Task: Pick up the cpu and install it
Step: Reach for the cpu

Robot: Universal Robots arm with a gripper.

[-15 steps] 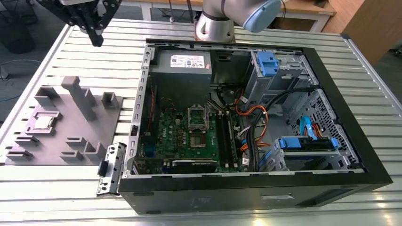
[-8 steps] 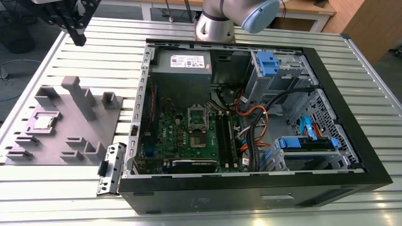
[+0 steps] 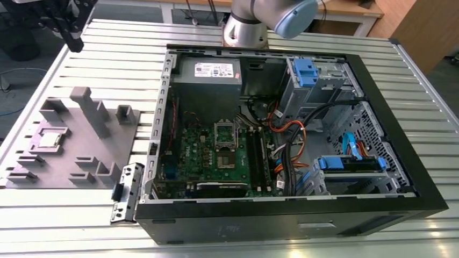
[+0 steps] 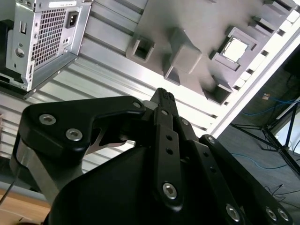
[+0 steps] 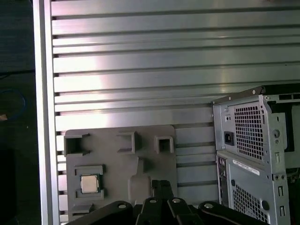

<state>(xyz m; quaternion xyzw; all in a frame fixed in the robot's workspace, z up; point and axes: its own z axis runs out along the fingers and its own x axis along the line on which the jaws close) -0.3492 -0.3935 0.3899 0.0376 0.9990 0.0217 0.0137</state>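
Note:
The cpu (image 3: 49,140) is a small silvery square chip lying in a recess of the grey fixture block (image 3: 86,156), at the exterior view's left on the slatted table. It also shows as the cpu (image 4: 236,49) in the second wrist view and the cpu (image 5: 88,183) in the first wrist view. My black gripper (image 3: 72,42) hangs high over the table's far left corner, well above and away from the chip. Its fingers (image 5: 161,185) are pressed together with nothing between them. The motherboard socket (image 3: 227,159) sits inside the open computer case (image 3: 373,107).
The fixture block has tall grey posts (image 3: 92,110) beside the chip's recess. A metal bracket (image 3: 126,191) lies by the case's near left corner. Cables (image 3: 291,140), blue drive cages and the power supply (image 3: 208,70) crowd the case. The table's left edge (image 5: 44,117) borders dark floor.

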